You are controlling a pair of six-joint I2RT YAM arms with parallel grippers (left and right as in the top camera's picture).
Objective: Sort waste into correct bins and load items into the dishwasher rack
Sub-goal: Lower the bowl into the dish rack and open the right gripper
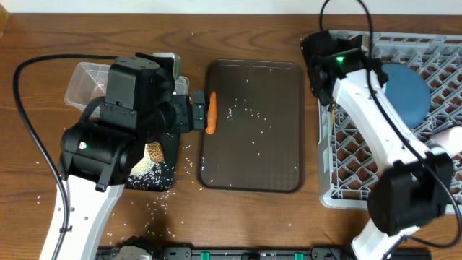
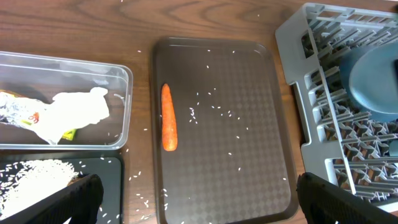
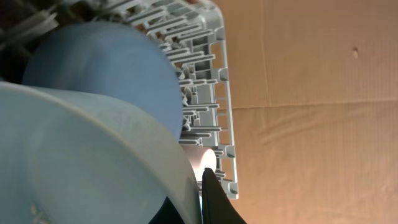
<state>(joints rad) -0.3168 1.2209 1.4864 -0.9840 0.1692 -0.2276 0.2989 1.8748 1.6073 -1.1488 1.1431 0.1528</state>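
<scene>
Orange carrot bare on tray, so hovering left gripper spread wide for it; right gripper at rack, clamp unreadable.

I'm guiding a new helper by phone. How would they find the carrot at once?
Start at the big grey rack on the right; left of it lies a brown tray. The carrot lies along the tray's left edge, the only orange thing, among scattered white rice grains.
</scene>
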